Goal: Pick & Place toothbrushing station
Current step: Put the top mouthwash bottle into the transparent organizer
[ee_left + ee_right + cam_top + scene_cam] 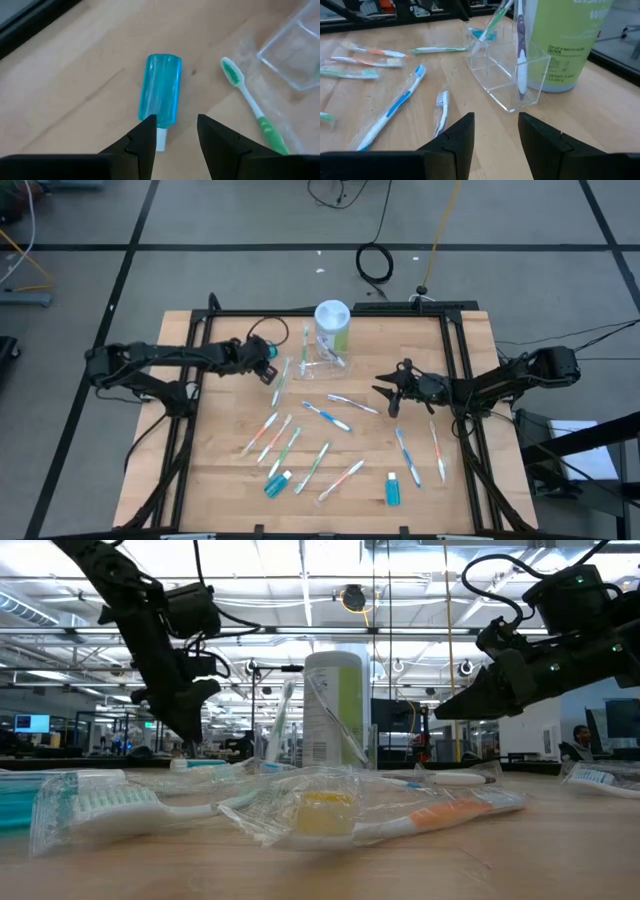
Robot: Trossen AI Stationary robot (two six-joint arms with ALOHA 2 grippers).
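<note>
Counting now: ten brushes [327, 416] lying loose on the worktop [220, 470], as near as I can tell, and two more standing in the one clear holder [500, 82] beside the canister [332, 325]. Three blue tubes [392, 490]. One canister.

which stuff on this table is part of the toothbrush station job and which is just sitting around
Part of the job:
toothbrushes
blue tubes
clear holder

Just sitting around:
green-labelled canister
black cable coil on the floor
</note>
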